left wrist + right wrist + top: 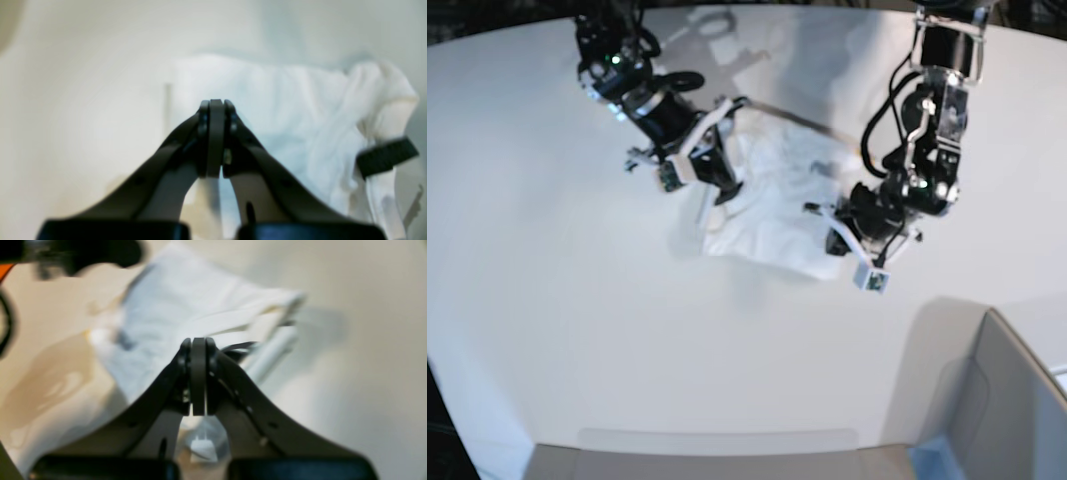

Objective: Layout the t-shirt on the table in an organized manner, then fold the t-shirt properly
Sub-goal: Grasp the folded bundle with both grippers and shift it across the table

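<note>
The white t-shirt lies folded into a rough rectangle on the white table, between my two arms. My right gripper is at the shirt's left edge and my left gripper at its right edge. In the left wrist view the left gripper is shut with nothing seen between its pads, and the folded t-shirt lies just beyond. In the right wrist view the right gripper is shut over the wrinkled t-shirt. A dark print shows on the shirt.
A grey bin-like box stands at the table's front right corner. A blurred dark bar crosses the shirt's right side in the left wrist view. The other arm's dark body shows at the top left of the right wrist view.
</note>
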Available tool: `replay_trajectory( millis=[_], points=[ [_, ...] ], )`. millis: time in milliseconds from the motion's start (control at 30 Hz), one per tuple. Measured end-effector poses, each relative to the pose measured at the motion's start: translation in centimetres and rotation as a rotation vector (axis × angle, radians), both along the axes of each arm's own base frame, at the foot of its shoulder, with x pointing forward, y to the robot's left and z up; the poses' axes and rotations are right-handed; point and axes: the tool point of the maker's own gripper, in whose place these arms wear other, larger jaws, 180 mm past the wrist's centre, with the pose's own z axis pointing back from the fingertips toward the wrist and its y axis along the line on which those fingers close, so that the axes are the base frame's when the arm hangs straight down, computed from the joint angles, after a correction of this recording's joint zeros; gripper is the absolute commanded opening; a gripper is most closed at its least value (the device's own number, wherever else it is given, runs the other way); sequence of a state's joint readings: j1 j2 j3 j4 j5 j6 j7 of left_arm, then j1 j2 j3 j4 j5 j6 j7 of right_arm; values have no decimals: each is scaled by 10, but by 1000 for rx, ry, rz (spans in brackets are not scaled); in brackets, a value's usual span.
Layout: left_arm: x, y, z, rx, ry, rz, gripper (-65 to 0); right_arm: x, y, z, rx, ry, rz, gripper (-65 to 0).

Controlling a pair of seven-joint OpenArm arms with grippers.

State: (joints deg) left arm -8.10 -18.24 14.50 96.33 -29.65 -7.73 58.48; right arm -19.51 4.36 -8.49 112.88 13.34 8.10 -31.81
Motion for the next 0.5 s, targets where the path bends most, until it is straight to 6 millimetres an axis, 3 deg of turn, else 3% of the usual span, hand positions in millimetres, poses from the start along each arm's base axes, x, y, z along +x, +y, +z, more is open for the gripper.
replay_trajectory(
  millis=[100, 367, 500],
  points=[
    [-2, 3, -20, 12, 32, 15, -650, -8, 12, -6, 12, 24, 31, -650],
    [4, -16, -16, 1, -43, -26, -650, -40, 37, -24, 34, 107, 99, -650],
    [17, -21, -27, 20, -11, -52, -650, -36, 32, -53, -7, 168, 92, -650]
  ],
)
